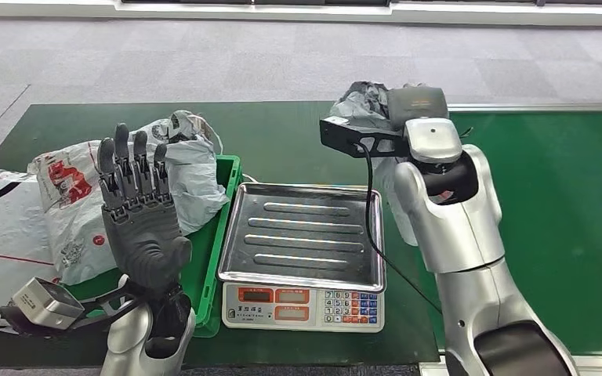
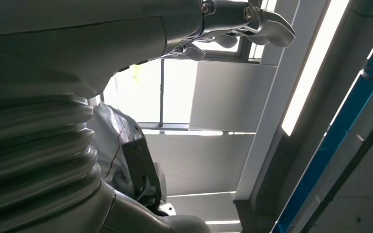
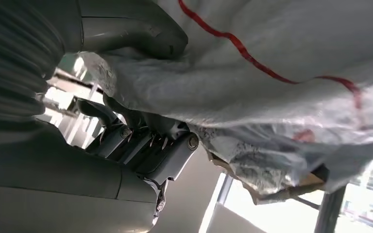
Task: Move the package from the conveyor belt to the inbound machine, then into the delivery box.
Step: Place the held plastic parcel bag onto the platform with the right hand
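Note:
My right hand (image 1: pixel 415 102) is raised behind the scale and grips a crumpled grey-white plastic package (image 1: pixel 364 102), held in the air above the dark green table. In the right wrist view the package (image 3: pixel 281 73), marked with a red line, lies across the hand (image 3: pixel 145 136), with the thumb (image 3: pixel 141 34) on one side and the fingers (image 3: pixel 172 155) on the other. The inbound machine is a silver tray scale (image 1: pixel 302 235) with a keypad, and its tray is bare. My left hand (image 1: pixel 137 211) stands upright beside the scale, fingers straight and apart, holding nothing; its fingers (image 2: pixel 243 19) point at the ceiling.
A green crate (image 1: pixel 223 227) left of the scale holds grey and white bagged parcels (image 1: pixel 188 164), and more bags (image 1: pixel 8 235) lie beyond it. The bright green conveyor belt (image 1: pixel 564 204) runs along the right. A black cable (image 1: pixel 370 211) hangs from my right wrist over the scale's edge.

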Available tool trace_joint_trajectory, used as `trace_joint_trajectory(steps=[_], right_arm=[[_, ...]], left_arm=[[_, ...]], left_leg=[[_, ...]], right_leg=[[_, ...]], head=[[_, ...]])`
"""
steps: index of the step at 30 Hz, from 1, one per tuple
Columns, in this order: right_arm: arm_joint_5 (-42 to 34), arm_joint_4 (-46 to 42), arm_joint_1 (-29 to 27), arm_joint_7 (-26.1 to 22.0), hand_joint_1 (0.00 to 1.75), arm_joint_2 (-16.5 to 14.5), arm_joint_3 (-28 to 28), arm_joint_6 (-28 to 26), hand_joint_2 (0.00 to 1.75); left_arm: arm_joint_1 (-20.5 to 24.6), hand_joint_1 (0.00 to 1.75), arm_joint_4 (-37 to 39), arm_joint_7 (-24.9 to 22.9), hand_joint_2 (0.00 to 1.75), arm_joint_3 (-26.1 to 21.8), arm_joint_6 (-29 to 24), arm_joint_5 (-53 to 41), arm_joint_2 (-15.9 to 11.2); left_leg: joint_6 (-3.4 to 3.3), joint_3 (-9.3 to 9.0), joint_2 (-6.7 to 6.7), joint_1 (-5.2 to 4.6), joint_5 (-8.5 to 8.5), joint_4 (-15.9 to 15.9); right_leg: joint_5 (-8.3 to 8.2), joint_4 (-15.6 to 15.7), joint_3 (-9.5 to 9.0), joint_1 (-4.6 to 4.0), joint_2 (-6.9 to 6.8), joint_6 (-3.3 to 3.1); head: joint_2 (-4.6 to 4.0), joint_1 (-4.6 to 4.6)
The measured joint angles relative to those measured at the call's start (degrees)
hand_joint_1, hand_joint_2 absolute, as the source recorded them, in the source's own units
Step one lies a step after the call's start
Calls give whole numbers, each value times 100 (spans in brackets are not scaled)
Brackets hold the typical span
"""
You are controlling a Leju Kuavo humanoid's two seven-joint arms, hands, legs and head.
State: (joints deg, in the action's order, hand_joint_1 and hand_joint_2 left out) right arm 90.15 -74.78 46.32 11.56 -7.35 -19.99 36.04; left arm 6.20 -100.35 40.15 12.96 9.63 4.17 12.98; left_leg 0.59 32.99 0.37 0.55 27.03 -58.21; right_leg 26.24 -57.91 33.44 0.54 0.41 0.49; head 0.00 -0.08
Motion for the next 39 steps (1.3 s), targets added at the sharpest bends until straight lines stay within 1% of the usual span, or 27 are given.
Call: trace_joint_trajectory(steps=[2, 5, 13, 15, 16, 18, 20, 22, 27, 31, 35, 38, 39], right_arm=[[1, 203, 32, -182, 175, -13, -176, 0, 175], [1, 424, 34, -520, 175, -85, -231, 0, 175], [-38, 637, 35, -716, 175, -198, -237, 0, 175], [-264, 691, 32, -1116, 175, -248, -228, 0, 175], [-459, 743, 30, -1432, 175, -289, -216, 0, 175], [-988, 936, 23, -2214, 175, -405, -182, 0, 175], [-1445, 1175, 12, -2856, 175, -530, -162, 0, 175], [-1641, 1377, 1, -3164, 175, -643, -160, 0, 175], [-1764, 1639, -35, -3377, 175, -854, -160, 0, 175], [-1890, 1663, -87, -3562, 175, -932, -172, 0, 175], [-2101, 1491, -277, -3760, 172, -964, -248, 0, 175], [-2209, 1206, -450, -3789, 41, -974, -363, 0, 175], [-2219, 1119, -493, -3752, 0, -974, -397, 0, 131]], left_arm=[[0, 0, 49, 0, 175, 1, 11, 3, 0], [0, 0, 111, 0, 175, 1, 40, 3, 0], [0, 0, 215, 0, 175, 1, 64, 0, 0], [2, 0, 234, 0, 175, 1, 67, -2, 0], [5, 0, 242, 0, 175, 1, 71, -3, 0], [16, 0, 261, 0, 175, 1, 87, -3, 0], [36, 0, 283, 0, 175, 1, 107, -1, 0], [64, 0, 311, 0, 175, -1, 116, 3, 0], [100, 0, 368, 1, 175, -2, 128, 7, 0], [99, 0, 385, 1, 175, -4, 186, 10, 0], [100, 0, 421, 1, 175, -4, 221, 11, 3], [100, 0, 449, 1, 175, -4, 232, 10, 9], [100, 0, 456, 1, 175, -4, 233, 8, 12]], left_leg=[[0, 3, -6, 0, 0, 1], [0, 6, -15, 0, 0, 1], [0, 10, -30, 0, 0, 0], [0, 10, -26, 0, 0, 0], [0, 9, -22, 0, 0, 0], [1, 8, -16, 0, 0, 0], [2, 9, -18, 0, -1, 1], [3, 10, -22, 1, -2, 1], [4, 11, -18, 1, -2, 2], [4, 11, -19, 0, -2, 2], [4, 12, -19, 0, -2, 2], [4, 13, -19, 0, -1, 2], [4, 13, -19, 0, -1, 2]], right_leg=[[2, 0, 1, 0, -5, 0], [5, 0, 1, 1, -14, 1], [6, 0, 0, 5, -22, 2], [5, 0, 1, 5, -20, 2], [5, 0, 2, 4, -18, 2], [6, 0, 5, 1, -15, 1], [7, 0, 6, -2, -17, 0], [8, 0, 6, -5, -19, -3], [9, 0, 7, -3, -16, -4], [9, 0, 7, 0, -17, -4], [9, 0, 8, 0, -17, -4], [9, 0, 11, 0, -16, -4], [10, 0, 11, 0, -16, -4]], head=[[0, 0], [0, 0], [0, 1], [0, 1], [0, 1], [0, -1], [0, -1], [0, -1], [0, 0], [0, 0], [0, -1], [0, -1], [0, -1]])
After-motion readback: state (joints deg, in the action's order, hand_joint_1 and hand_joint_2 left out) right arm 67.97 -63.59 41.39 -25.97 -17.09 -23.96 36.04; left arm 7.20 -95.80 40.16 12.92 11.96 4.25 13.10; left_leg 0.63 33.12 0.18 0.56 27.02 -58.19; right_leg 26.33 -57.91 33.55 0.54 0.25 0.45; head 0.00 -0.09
